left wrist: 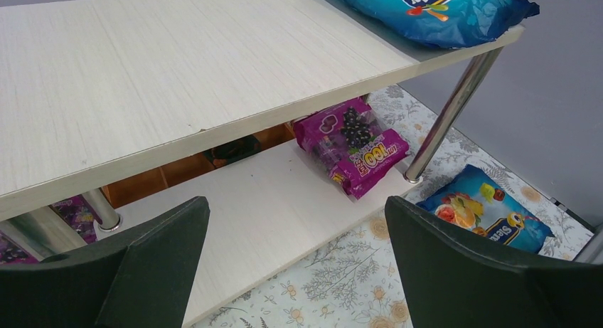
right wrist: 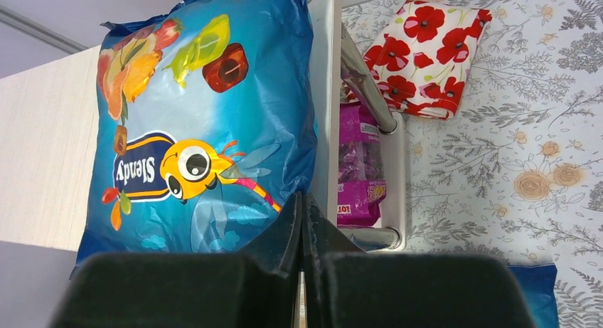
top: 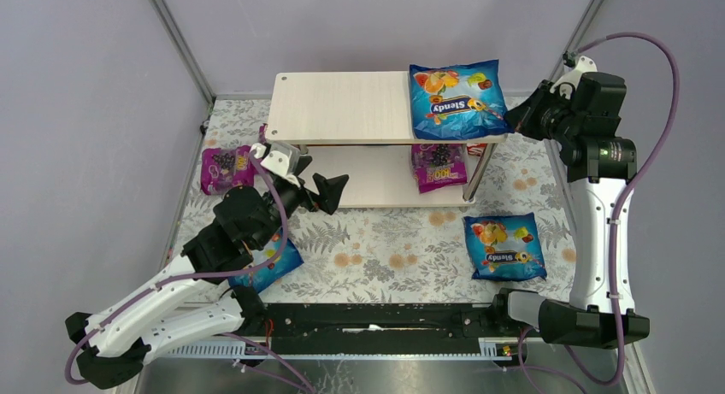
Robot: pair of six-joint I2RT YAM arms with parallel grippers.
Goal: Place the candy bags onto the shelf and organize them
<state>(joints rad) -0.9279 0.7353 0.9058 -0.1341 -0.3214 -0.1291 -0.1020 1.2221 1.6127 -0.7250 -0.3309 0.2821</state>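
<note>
The right fingers (right wrist: 277,235) meet at the edge of the glossy blue fruit-printed candy bag (right wrist: 199,129), perhaps pinching it; the left fingers (left wrist: 163,250) gape, empty.

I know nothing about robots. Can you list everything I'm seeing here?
Tablecloth: one, grey floral, under everything.
Shelf: one, pale wood with silver posts, at the back.
Blue candy bags: three; top board, tablecloth at right, half under the left arm.
Magenta candy bags: two clear; lower board, tablecloth at left.
Poppy-print packet: one, red and white, by the shelf's right end.
Left gripper: one, black, open, facing the shelf.
Right gripper: one, black, shut, at the top bag's edge.
</note>
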